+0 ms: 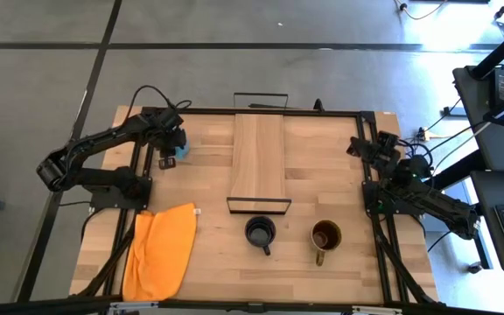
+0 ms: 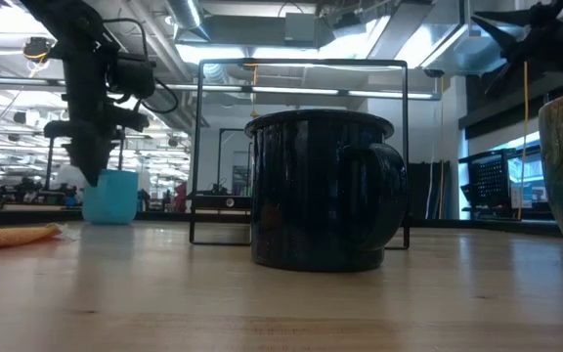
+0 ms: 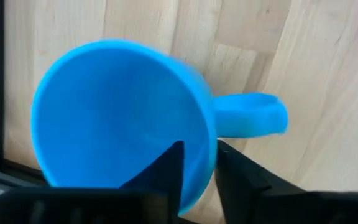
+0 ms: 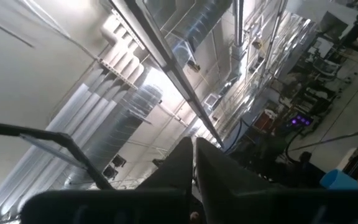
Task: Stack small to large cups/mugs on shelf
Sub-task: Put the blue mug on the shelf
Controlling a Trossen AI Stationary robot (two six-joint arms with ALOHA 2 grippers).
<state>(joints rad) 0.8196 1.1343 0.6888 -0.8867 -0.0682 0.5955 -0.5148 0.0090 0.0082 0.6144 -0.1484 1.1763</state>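
Left wrist view shows the left gripper (image 3: 199,165) closing on the rim of the light-blue cup (image 3: 120,118), one finger inside, one outside beside its handle. Farther right, the right gripper (image 4: 193,152) is clenched, empty.

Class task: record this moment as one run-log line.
left gripper: astride blue cup rim | right gripper: shut, parked at right edge | black cup, olive cup: on table | shelf: no cups

Left tool (image 3: 197,171) closing, pointing down; right tool (image 4: 193,155) closed, pointing up.
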